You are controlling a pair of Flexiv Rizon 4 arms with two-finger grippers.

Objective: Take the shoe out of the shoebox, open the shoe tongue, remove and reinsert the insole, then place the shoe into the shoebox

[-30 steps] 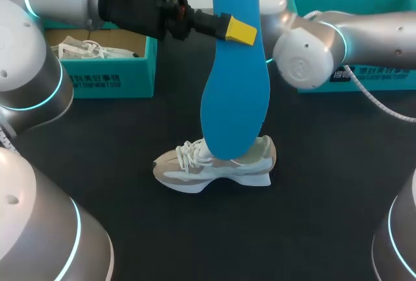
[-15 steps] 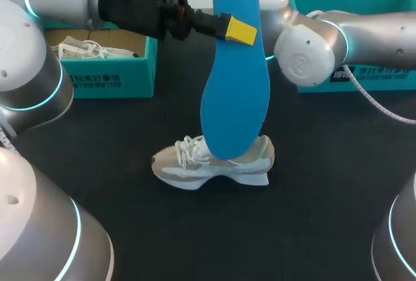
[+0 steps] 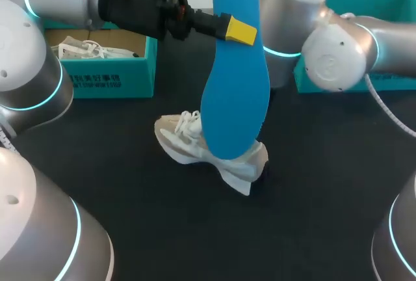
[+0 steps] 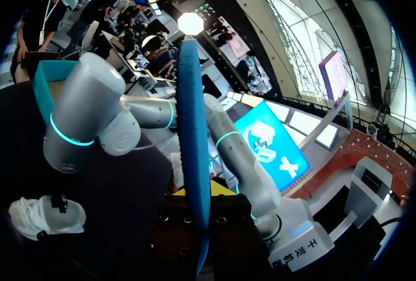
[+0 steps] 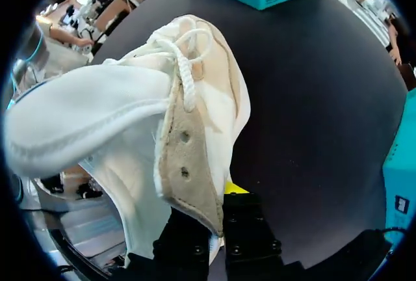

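One shoe (image 3: 179,141), now askew in the right tool (image 5: 221,198); insole (image 3: 234,99) unchanged.

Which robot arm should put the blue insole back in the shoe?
Left, probably. The left gripper holds the insole upright over the shoe, while the right gripper pinches the shoe's side and lifts and turns it.
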